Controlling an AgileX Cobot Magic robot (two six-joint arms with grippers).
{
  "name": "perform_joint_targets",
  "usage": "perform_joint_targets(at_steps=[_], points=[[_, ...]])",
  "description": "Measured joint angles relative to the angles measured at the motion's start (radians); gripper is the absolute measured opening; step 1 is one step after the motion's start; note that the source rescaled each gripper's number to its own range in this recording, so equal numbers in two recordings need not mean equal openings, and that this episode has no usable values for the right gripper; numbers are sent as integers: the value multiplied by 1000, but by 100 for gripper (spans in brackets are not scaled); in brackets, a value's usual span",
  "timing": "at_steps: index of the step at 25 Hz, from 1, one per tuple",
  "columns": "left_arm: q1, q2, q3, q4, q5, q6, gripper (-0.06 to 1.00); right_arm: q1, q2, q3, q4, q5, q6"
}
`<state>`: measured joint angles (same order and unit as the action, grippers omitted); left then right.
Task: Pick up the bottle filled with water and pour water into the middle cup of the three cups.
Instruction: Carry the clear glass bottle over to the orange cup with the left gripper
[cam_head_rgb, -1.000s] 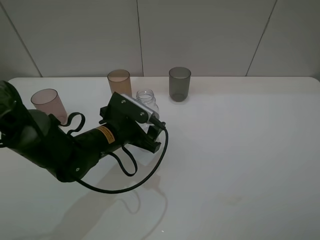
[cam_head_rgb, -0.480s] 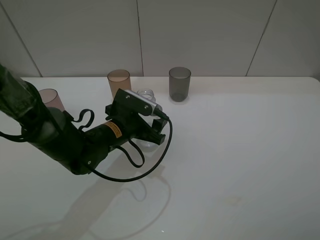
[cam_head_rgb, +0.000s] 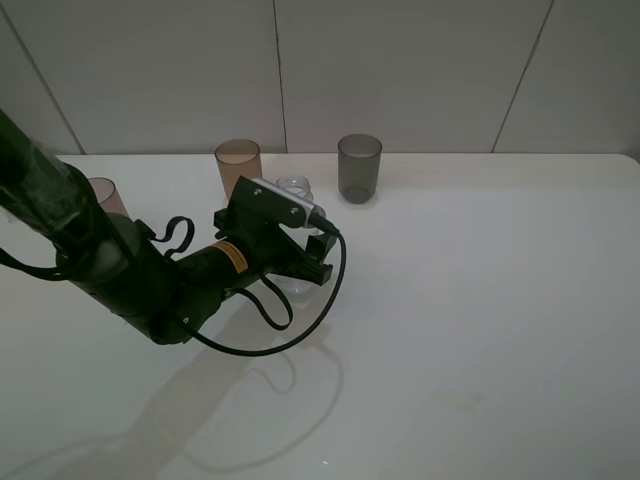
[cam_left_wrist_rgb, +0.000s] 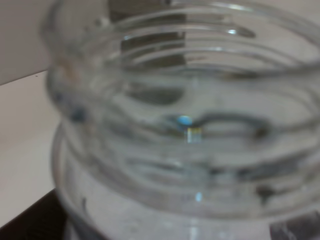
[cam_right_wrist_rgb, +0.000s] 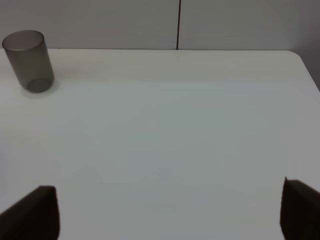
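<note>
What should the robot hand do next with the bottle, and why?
Probably close the left gripper on the bottle. Its jaws stand open to either side of the bottle, which stands on the table near the middle cup, and the threaded neck fills the left wrist view. Nothing is gripped yet.

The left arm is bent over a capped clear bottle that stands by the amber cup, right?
Not quite: the bottle has no cap; the left wrist view shows its open threaded neck. The rest holds: it stands by the amber cup, with the left arm over it.
</note>
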<state>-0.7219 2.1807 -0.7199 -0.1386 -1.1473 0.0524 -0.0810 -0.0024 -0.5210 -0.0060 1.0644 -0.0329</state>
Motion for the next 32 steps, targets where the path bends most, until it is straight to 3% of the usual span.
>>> perform_joint_targets(at_steps=[9, 11, 13, 14, 15, 32], points=[[19, 20, -35, 40, 0, 0, 98, 0, 0, 0, 6, 0, 0], [19, 20, -36, 42, 0, 0, 92, 0, 0, 0, 6, 0, 0], [19, 20, -36, 44, 0, 0, 59, 0, 0, 0, 6, 0, 0], [19, 20, -36, 49, 0, 0, 25, 0, 0, 0, 6, 0, 0], [19, 20, -36, 55, 1, 1, 0, 0, 0, 0, 6, 0, 0], [19, 20, -36, 91, 2, -19, 2, 0, 0, 0, 0, 0, 0]])
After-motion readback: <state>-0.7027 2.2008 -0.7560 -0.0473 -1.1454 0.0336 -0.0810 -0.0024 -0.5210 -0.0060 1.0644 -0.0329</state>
